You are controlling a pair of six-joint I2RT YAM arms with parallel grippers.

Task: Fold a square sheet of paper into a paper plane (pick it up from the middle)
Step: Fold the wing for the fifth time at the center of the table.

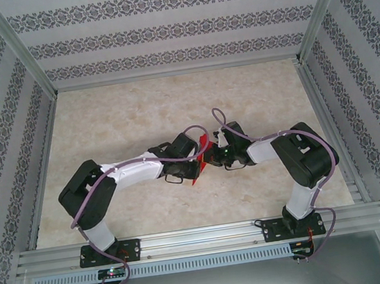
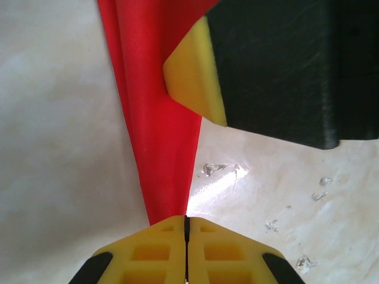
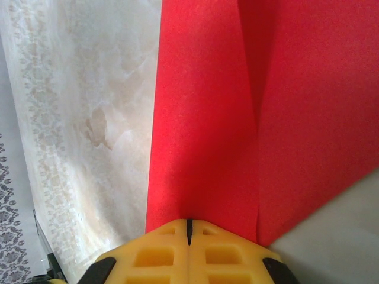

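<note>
Both arms meet nose-to-nose at abt the middle of the tabletop [image 1: 137, 114], a bit toward the near edge. The red paper sheet [image 1: 196, 172] is btwn them. From the top cam it's a thin red sliver running diagonally, upper end toward the far-right corner, lower tip toward the near-left corner.

L side: left gripper [image 2: 186, 228] has its jaws pressed together, only a hairline seam btwn the yellow tips, pinching the narrow end of the sheet. From that pinch the paper widens away from the wrist cam. It's creased lengthwise w/ overlapping layers, so not a flat square.

R side: right gripper [image 3: 188, 228] is also clamped tight, seam closed, pinching the same sheet at a wider part. Red spreads to both sides of a lengthwise fold above the tips.

In the left wrist view, one yellow pad [image 2: 192, 77] of the right gripper, on a black finger body, sits against the sheet's right edge further up from the L pinch. So there are 2 grip pts on one piece, near each other.

Can't tell if the sheet's lower edge touches the tabletop or hangs clear. A few shiny specks [image 2: 222, 168] on the surface just right of the paper.
</note>
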